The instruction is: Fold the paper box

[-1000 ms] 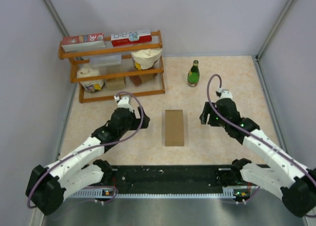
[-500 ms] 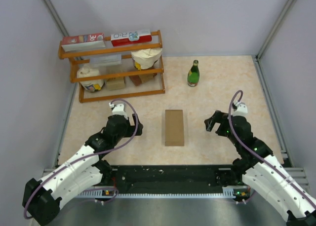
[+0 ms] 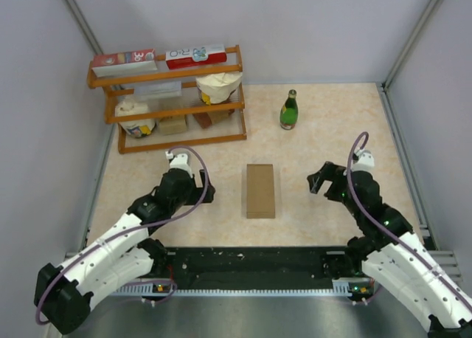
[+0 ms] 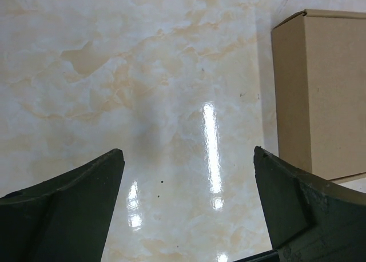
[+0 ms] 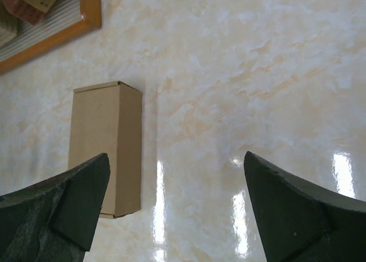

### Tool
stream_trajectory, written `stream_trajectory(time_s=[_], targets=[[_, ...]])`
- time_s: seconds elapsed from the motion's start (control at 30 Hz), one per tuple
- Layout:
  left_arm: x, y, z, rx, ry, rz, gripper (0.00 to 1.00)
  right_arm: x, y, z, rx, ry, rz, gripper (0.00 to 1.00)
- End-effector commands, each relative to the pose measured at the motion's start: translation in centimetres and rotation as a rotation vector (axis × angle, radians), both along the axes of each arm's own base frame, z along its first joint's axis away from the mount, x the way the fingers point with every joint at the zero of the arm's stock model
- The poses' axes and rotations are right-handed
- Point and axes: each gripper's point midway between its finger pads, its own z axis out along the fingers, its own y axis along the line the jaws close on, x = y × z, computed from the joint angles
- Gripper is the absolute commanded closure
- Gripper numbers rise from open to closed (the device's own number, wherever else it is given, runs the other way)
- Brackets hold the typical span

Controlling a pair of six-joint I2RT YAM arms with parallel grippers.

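Already folded closed, the box [image 3: 260, 191] lies flat on the table [image 3: 332, 124], midway between the arms. The left gripper [image 3: 209, 193] and right gripper [image 3: 316, 181] are both spread wide and hold nothing, each apart from the box on its own side.

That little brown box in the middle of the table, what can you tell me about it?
The paper box is plain brown, unprinted cardboard, folded into a small closed rectangular shape with crisp edges. It lies flat on the marbled table between the two arms, its long side pointing away from them. A flap edge shows at its far end. Nothing touches it: the left pincer and right pincer are open, one on either side, clear of it.
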Motion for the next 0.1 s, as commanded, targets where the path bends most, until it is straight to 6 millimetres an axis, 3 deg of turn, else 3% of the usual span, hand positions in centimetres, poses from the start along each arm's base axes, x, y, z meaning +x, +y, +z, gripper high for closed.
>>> stream_trajectory(time_s=[0.0, 0.07], targets=[[0.56, 0.86, 1.38, -0.002, -0.058, 0.055, 0.01, 0.85, -0.61, 2.83, 0.025, -0.094, -0.043, 0.01], [0.37, 1.35, 1.43, 0.003, -0.058, 0.073, 0.01, 0.94, -0.68, 2.46, 0.018, -0.086, -0.049, 0.01]])
